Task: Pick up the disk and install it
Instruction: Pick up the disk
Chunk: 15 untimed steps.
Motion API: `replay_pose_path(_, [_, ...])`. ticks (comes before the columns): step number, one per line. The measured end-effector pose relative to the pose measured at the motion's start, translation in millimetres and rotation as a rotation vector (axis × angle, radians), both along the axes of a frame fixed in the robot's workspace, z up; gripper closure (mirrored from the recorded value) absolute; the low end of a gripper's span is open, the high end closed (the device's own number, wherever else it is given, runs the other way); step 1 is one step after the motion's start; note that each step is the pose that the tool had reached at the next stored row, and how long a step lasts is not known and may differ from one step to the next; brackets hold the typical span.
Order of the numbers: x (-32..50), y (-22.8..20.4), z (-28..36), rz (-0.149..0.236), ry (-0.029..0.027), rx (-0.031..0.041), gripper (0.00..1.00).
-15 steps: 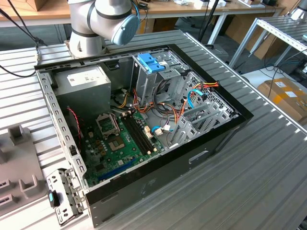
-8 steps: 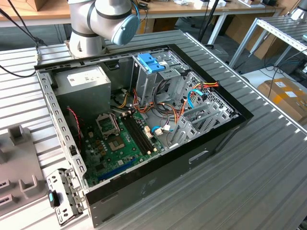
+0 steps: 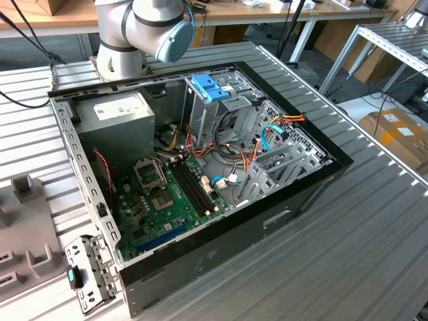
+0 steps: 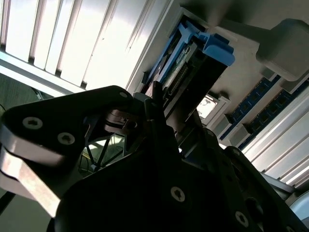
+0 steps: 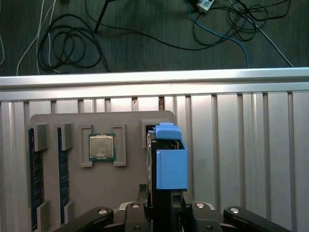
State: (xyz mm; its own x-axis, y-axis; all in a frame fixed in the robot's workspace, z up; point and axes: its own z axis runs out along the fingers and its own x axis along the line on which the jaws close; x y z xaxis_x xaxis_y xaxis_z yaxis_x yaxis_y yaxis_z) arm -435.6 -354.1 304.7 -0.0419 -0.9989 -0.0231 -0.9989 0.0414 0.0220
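Observation:
In the first wrist view the disk [image 5: 171, 166] stands on edge, a dark slab with a light-blue caddy rail along its top. My gripper [image 5: 161, 207] is shut on it, one black finger on each flat face. The second wrist view shows the disk [image 4: 193, 65] from the other side, its blue rail end uppermost and my fingers [image 4: 155, 96] clamped low on it. It sits right over its slot in a grey parts tray [image 5: 130, 174]; whether it has left the slot I cannot tell. The open computer case [image 3: 200, 167] lies on the ribbed table.
The tray also holds a processor [image 5: 102, 146] and blue memory sticks [image 5: 32, 179]. Inside the case are a drive cage with a blue latch [image 3: 210, 87], a grey power supply [image 3: 114, 114], a green motherboard [image 3: 167, 200] and loose cables. The arm's base [image 3: 127, 33] stands behind the case.

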Motion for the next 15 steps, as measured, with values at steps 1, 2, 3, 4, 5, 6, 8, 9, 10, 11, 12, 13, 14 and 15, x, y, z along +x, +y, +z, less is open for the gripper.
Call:
replay_pose_path(1, [0.0, 0.0, 0.0, 0.0, 0.0, 0.0, 0.65])
replay_pose_path(2, [0.0, 0.0, 0.3, 0.0, 0.0, 0.0, 0.65])
replay_pose_path(3, [0.0, 0.0, 1.3, 0.0, 0.0001, 0.0, 0.65])
replay_pose_path(4, [0.0, 0.0, 2.0, 0.0, -0.0001, 0.0001, 0.65])
replay_pose_path(5, [0.0, 0.0, 3.8, 0.0, -0.0001, 0.0001, 0.65])
replay_pose_path(6, [0.0, 0.0, 5.0, 0.0, -0.0001, 0.0, 0.65])
replay_pose_path(8, [0.0, 0.0, 9.9, 0.0, 0.0, 0.0, 0.65])
replay_pose_path(9, [0.0, 0.0, 13.9, 0.0, 0.0, -0.0001, 0.65])
replay_pose_path(10, [0.0, 0.0, 16.3, 0.0, 0.0, -0.0001, 0.65])
replay_pose_path(11, [0.0, 0.0, 18.1, 0.0, 0.0, -0.0002, 0.65])
replay_pose_path(12, [0.0, 0.0, 21.2, 0.0, 0.0, -0.0005, 0.65])
replay_pose_path(13, [0.0, 0.0, 23.4, 0.0, 0.0, -0.0007, 0.65])
replay_pose_path(14, [0.0, 0.0, 25.1, 0.0, 0.0, -0.0007, 0.65])
replay_pose_path(15, [0.0, 0.0, 25.7, 0.0, 0.0, -0.0008, 0.65])
